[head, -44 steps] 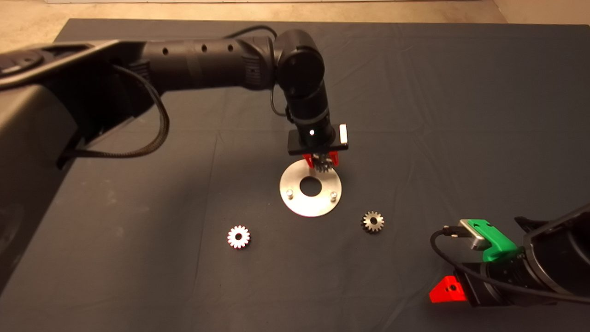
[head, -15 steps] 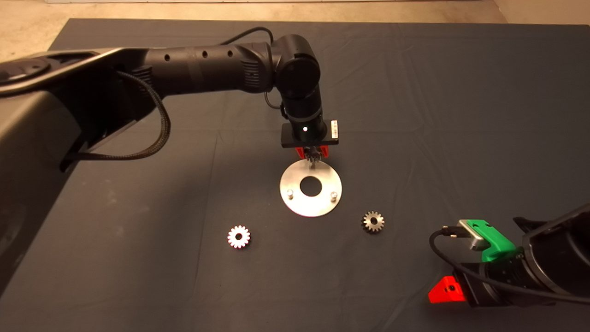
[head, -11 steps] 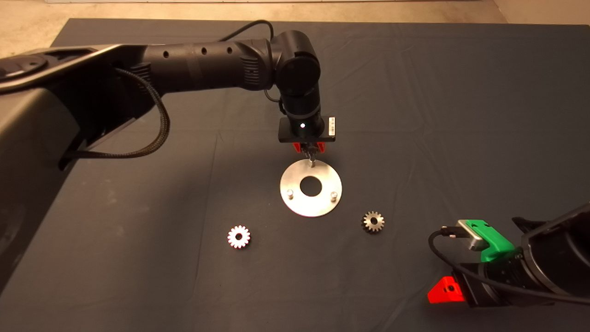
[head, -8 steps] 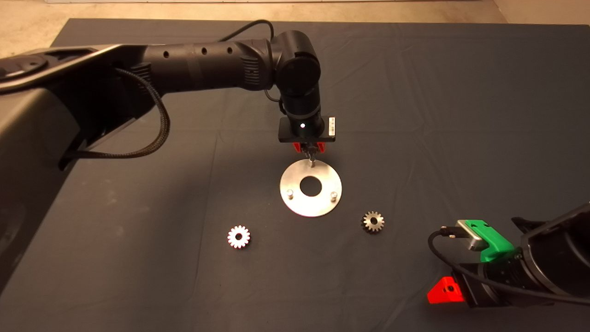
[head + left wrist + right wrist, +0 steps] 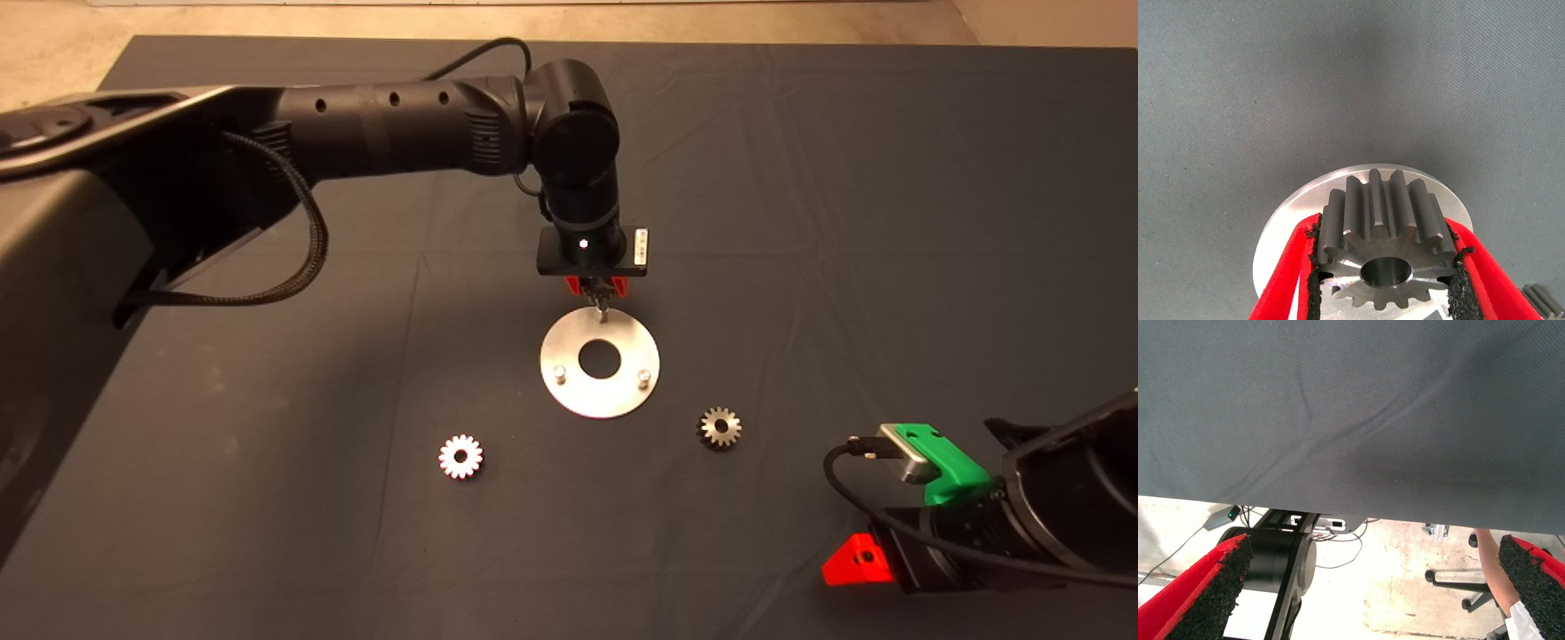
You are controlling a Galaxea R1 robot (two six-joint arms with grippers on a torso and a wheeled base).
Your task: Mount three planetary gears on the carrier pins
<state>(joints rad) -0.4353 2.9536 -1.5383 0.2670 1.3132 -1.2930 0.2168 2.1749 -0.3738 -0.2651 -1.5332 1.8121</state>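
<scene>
My left gripper (image 5: 597, 298) hangs over the far edge of the silver disc (image 5: 613, 396) and is shut on one planetary gear (image 5: 1388, 250). In the left wrist view this grey toothed gear sits between the black pads (image 5: 1313, 283) with the disc (image 5: 1288, 227) right below it. Two carrier pins (image 5: 558, 372) (image 5: 642, 377) stand bare on the disc's near side; a far pin shows just below the gripper. Two more planetary gears lie flat on the mat, one near left (image 5: 460, 456) and one near right (image 5: 718, 428) of the disc. My right gripper (image 5: 861, 560) is parked at the lower right, open.
The dark mat (image 5: 800, 222) covers the table, with wrinkles in the cloth. The left arm's black links (image 5: 400, 124) span the far left of the mat. In the right wrist view the open right gripper (image 5: 1371, 587) frames the mat edge, the floor, a chair base (image 5: 1458, 580) and a person's limb (image 5: 1491, 567).
The left wrist has turned and shifted slightly toward the disc's far edge with the gear; over the last half second it stays nearly still. The loose gears and right arm have not moved.
</scene>
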